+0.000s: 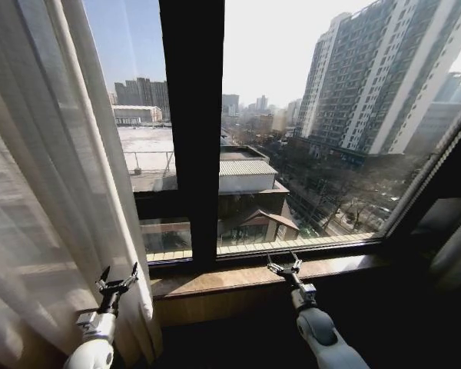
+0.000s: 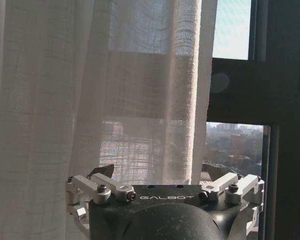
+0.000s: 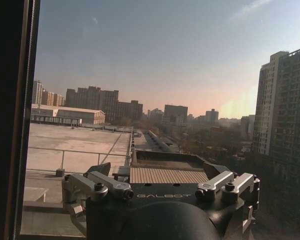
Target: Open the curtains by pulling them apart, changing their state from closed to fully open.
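left gripper (image 1: 119, 278) spread, empty, beside curtain (image 1: 46, 192); right gripper (image 1: 285, 265) spread.

The sheer cream-white curtain (image 1: 54, 192) is loosely woven cloth, its open weave plain against the light. The left gripper (image 1: 117, 279) has brushed silver metal finger links on a dark matt housing. The brown wooden window sill (image 1: 238, 278) has a smooth, faintly glossy surface.

Your right pincer (image 3: 160, 172) sits with its fingers (image 3: 102, 169) spread apart and nothing between them, facing the window glass. Beyond it lie a flat rooftop (image 3: 75, 150), distant buildings and a tall tower (image 3: 285, 105). A dark window frame (image 3: 7, 120) runs down one side.
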{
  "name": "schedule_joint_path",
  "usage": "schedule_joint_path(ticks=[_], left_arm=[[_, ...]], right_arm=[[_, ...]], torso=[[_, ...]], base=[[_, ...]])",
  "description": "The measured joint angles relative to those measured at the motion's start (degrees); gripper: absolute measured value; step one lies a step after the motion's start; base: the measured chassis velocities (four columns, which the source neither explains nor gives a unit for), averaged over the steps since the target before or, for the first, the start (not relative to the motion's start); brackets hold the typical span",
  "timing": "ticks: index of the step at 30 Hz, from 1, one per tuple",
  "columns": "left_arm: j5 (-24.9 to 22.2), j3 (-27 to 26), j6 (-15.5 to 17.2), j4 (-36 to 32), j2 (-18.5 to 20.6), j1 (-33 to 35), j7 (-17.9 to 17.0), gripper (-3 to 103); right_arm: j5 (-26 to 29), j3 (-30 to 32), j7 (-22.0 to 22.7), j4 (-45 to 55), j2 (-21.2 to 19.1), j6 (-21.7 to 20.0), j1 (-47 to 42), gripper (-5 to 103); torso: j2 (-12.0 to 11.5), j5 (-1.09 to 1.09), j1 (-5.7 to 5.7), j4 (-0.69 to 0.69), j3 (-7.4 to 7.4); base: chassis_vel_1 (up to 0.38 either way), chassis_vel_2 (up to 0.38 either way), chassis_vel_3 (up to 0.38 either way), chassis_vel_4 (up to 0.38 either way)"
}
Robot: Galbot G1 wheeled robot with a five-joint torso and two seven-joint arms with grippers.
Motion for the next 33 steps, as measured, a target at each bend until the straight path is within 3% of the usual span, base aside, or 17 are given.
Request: schedule_joint_path(ticks=[10,33], left_arm=[[0.0,0.0,0.0,0.0,0.0,0.0,0.0,100],[0.0,0.0,0.0,0.0,0.0,0.0,0.0,100]], right_arm=[[0.0,0.0,0.0,0.0,0.0,0.0,0.0,100],[0.0,0.0,0.0,0.0,0.0,0.0,0.0,100]], torso=[[0.0,-0.1,-0.02,0.01,-0.01],[0.0,-0.06,-0.01,0.01,-0.01]], base=[[-0.022,-0.033,0.013,0.038],[0.002,0.007,0.0,-0.004]])
